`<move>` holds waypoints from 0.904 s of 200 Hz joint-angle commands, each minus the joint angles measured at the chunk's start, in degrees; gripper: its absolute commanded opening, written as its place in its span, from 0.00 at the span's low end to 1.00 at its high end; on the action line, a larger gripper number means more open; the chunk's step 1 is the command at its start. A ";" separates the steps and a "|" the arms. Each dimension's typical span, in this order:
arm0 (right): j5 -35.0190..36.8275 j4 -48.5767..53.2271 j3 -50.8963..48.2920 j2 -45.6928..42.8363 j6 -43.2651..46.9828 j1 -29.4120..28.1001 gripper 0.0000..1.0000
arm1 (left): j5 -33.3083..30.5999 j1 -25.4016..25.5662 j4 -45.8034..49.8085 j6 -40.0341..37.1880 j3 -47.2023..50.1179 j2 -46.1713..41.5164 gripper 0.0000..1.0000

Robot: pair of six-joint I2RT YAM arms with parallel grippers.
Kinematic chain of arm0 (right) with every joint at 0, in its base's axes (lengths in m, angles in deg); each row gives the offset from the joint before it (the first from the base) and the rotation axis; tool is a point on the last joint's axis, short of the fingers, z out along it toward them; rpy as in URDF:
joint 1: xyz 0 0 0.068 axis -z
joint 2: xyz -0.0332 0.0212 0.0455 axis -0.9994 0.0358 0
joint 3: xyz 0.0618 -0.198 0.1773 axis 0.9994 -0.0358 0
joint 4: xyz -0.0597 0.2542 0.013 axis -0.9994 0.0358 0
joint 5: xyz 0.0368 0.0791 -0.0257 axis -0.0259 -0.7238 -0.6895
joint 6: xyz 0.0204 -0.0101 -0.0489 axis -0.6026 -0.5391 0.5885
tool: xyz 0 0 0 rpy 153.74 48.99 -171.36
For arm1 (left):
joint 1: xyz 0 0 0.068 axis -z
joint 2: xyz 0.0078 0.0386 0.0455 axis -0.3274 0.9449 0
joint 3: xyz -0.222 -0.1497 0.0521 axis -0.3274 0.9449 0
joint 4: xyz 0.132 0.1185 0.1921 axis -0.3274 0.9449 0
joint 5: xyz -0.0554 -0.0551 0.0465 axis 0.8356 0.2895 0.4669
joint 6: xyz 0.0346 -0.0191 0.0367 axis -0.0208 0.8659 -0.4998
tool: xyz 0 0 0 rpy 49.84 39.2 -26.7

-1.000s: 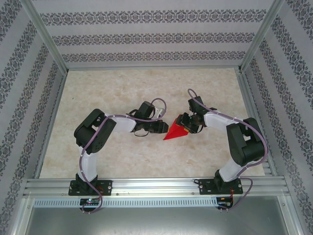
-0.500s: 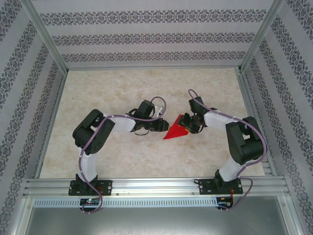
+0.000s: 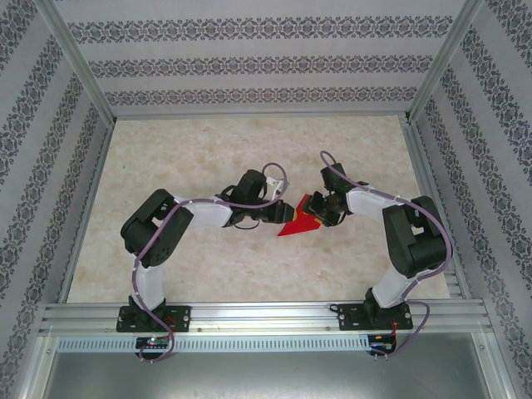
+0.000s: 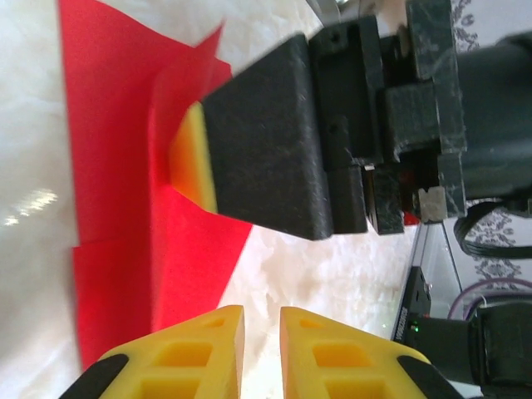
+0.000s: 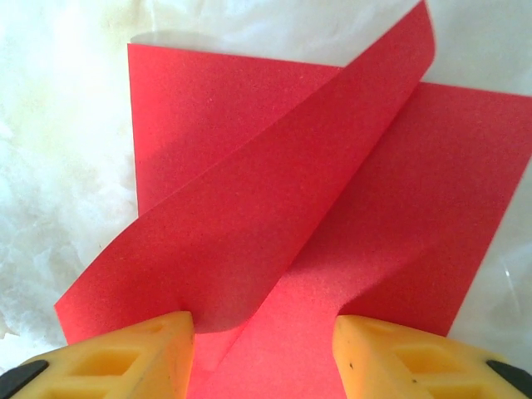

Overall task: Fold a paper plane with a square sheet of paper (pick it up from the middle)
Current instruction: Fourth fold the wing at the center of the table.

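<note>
The red paper (image 3: pixel 296 227) lies partly folded on the table between both arms, as a pointed wedge in the top view. One flap curls up off the layer below (image 5: pixel 274 208). My right gripper (image 5: pixel 264 332) is open, its yellow fingers standing on the paper's near edge with red paper spanning the gap. From the left wrist, a right finger (image 4: pixel 274 141) rests on the paper (image 4: pixel 108 166). My left gripper (image 4: pixel 262 320) is part open with nothing in it, low over bare table at the paper's edge. The yellow reverse face does not show.
The marble-patterned table (image 3: pixel 208 150) is fenced by aluminium rails (image 3: pixel 249 312) and patterned walls. Both grippers (image 3: pixel 281 214) (image 3: pixel 316 212) nearly touch over the paper. Cables loop above each wrist.
My left gripper has risen a little and shifted slightly right, still at the paper's left edge. The paper's tip has shifted slightly. The right arm has barely moved.
</note>
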 commanded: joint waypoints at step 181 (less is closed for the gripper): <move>4.19 5.56 0.16 9.65 -0.66 0.17 0.46 | -2.22 0.79 9.58 -1.55 -5.59 7.65 0.11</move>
